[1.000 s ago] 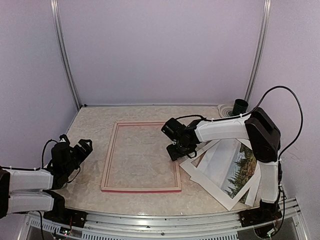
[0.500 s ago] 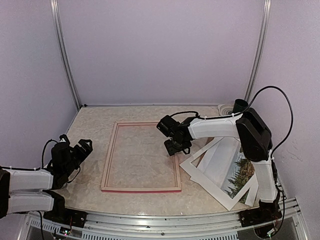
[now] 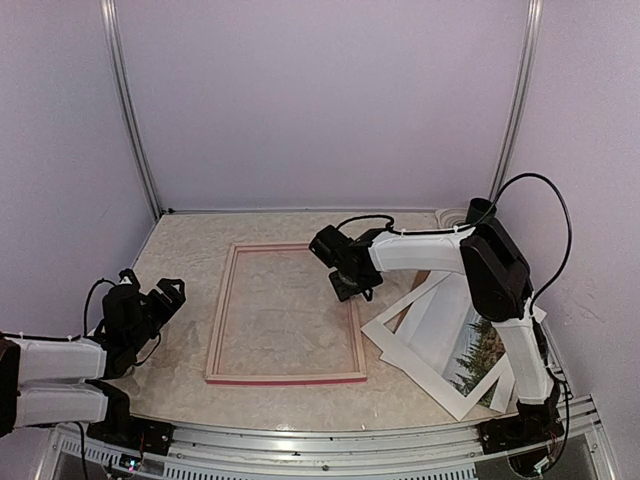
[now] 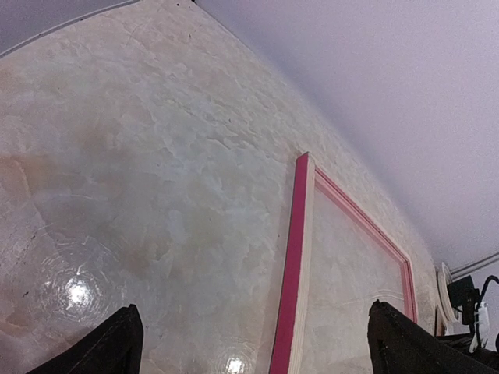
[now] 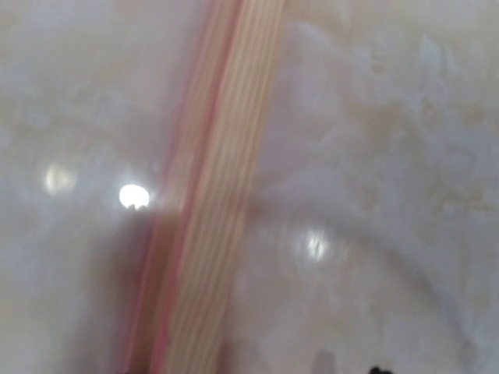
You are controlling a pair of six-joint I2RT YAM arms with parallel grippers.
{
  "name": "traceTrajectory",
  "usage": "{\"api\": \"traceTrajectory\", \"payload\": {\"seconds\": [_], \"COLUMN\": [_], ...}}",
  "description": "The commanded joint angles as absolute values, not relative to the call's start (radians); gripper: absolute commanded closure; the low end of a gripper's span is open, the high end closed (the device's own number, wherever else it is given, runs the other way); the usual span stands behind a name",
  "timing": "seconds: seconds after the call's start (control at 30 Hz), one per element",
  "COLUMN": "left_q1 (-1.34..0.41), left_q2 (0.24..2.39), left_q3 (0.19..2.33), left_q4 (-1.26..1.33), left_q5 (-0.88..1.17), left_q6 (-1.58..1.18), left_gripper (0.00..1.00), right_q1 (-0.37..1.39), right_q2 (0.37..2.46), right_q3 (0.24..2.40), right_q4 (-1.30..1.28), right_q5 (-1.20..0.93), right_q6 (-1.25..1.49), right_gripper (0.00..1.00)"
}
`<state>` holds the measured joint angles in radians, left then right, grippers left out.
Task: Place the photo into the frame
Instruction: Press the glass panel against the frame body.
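The frame (image 3: pixel 285 378) lies flat mid-table, pale wood back up with pink edges. It also shows in the left wrist view as a pink rail (image 4: pixel 292 265) and in the right wrist view as a blurred wooden rail (image 5: pixel 226 195). The photo (image 3: pixel 483 345), with dark trees, lies at the right, partly covered by white mats (image 3: pixel 420 345). My right gripper (image 3: pixel 347 287) hangs low over the frame's right rail near its far corner; its jaws are not visible clearly. My left gripper (image 3: pixel 165 293) (image 4: pixel 253 306) rests open left of the frame, holding nothing.
A dark green cup (image 3: pixel 481 212) stands on a white round disc in the far right corner. Walls close the table on three sides. The right arm's black cable loops above the mats.
My right gripper has turned slightly and moved a little farther back along the frame's right rail. The frame's near end has shifted slightly right. The left arm is still.
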<state>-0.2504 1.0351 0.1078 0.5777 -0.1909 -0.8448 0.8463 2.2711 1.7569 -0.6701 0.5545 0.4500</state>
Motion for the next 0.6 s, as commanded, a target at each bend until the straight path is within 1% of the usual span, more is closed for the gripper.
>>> {"api": "traceTrajectory", "payload": {"seconds": [0.0,0.23,0.57], "left_q1": [-0.254,-0.254,-0.254], "left_q2": [1.03,1.032,1.028], "left_q3": [0.133,0.133,0.133], "left_q4": [0.6,0.6,0.6], "left_q5": [-0.183,-0.181,-0.178], "left_q6": [-0.837,-0.837,-0.838], "left_gripper": [0.01,0.01,0.01], "right_q1": [0.826,0.813,0.779], "right_q2": [2.342,2.415,2.526], "right_q3": [1.803,1.897,2.086], "right_q4": [-0.73,-0.747,-0.752], "right_q5": [0.604,0.623,0.652], "right_q6": [0.444,0.435,0.389], "right_gripper": [0.35,0.35,0.35]}}
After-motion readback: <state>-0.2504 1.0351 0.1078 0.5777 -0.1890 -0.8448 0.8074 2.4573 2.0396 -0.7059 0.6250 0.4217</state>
